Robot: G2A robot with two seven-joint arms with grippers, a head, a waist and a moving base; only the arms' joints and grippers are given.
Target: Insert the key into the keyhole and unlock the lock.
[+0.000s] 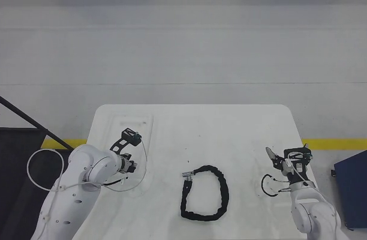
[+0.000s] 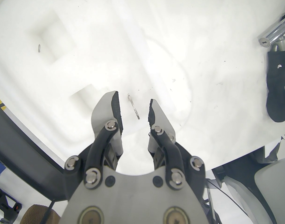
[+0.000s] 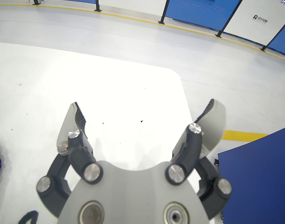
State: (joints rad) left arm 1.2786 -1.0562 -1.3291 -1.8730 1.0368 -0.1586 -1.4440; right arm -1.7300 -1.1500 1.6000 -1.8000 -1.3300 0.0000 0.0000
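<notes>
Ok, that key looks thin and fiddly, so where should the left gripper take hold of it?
Likely pinch the key across its narrow width, coming down from above: it is a thin strip on the table, its length running along the gap of the open left gripper.

Glossy metal lock (image 2: 272,34), cloth-sleeved chain (image 2: 277,89)
</notes>
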